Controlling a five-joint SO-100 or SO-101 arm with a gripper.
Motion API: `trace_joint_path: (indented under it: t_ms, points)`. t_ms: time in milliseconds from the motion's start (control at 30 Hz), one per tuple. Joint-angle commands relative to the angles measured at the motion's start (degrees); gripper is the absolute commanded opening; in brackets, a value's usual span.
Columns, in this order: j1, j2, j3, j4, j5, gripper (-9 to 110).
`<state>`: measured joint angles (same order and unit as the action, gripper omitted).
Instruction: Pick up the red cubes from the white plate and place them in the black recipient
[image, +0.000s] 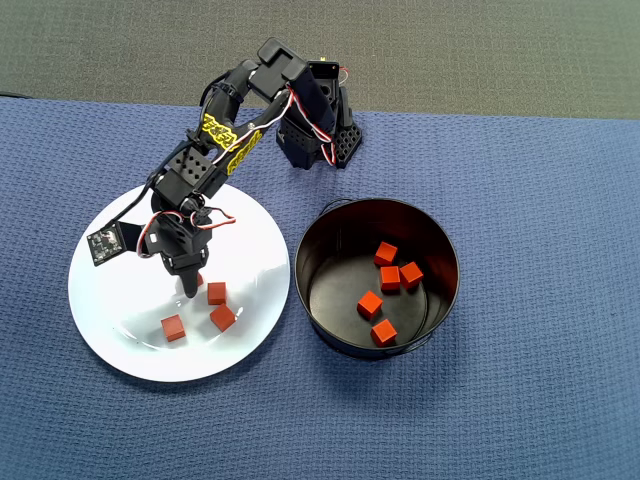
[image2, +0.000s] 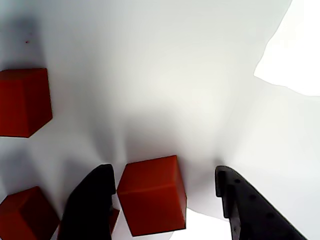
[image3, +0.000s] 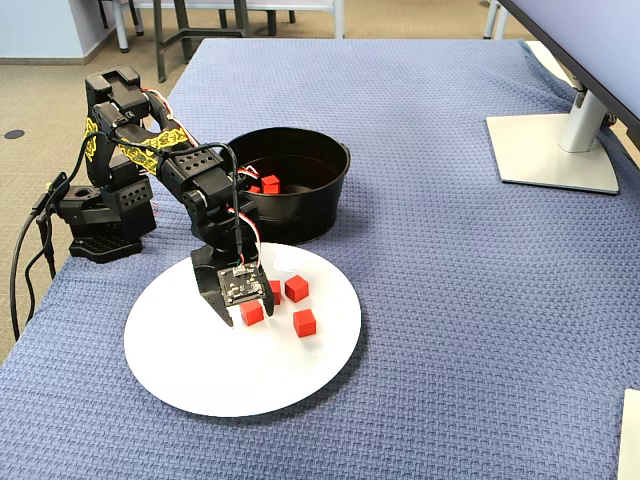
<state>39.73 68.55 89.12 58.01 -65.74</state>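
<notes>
- Gripper down on the white plate, jaws spread w/ one red cube between them; left finger looks to touch it, right finger apart – not clenched.
- Red cubes on plate: 3 clear in overhead view, a 4th mostly hidden under the gripper; fixed view shows 4.
- Black recipient just right of plate in overhead view, holds 5 cubes.
- Both sit on blue-cloth table; monitor stand at far right in fixed view.
</notes>
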Motion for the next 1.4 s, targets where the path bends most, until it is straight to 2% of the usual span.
trace_joint_path:
  t_ms: [0,333,633,733,867,1033,1167,1367]
  points:
    - [-1.76,4.57,0.09,-1.58,0.44,17]
    - [-3.16,5.45,0.62,-0.79,1.58,13]
    - [-3.16,5.71,0.44,-1.93,4.22,0]
    - [-2.99,6.68,-1.67,-2.46,11.43,0]
    - [-0.79,11.34,-9.76,5.01,24.35,0]
    - [-1.41,20.65,-10.99,7.29,33.4,0]
    - [-7.56,27.07,-10.9,10.46,40.43,0]
    - [-22.85,37.18,-3.16,10.9,50.01,0]
